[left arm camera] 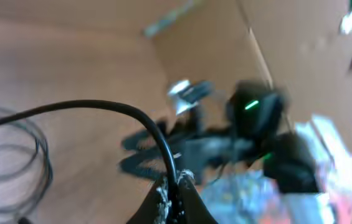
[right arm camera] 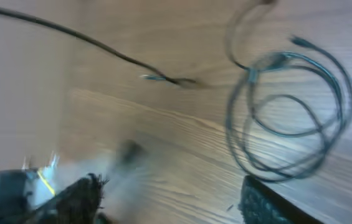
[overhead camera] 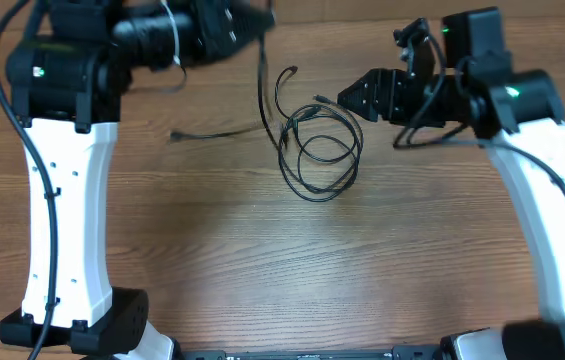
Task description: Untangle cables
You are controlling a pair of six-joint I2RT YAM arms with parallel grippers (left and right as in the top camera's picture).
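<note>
- My left gripper (left arm camera: 176,186) is pressed together, pinching one cable (left arm camera: 101,106), which trails toward 6 o'clock onto the table (overhead camera: 262,260).
- My right gripper (right arm camera: 171,186) is spread, holding nothing.
- The looped cables (overhead camera: 320,150) lie at its 8 o'clock overhead.

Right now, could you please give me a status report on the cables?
Left gripper shut on one cable. Right gripper open, empty. Other cables coiled loosely. Nothing obstructing.

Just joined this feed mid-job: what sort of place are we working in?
Probably a robot lab bench: a wood-grain table, what looks like cardboard panels beyond it, and loose cables laid out.
</note>
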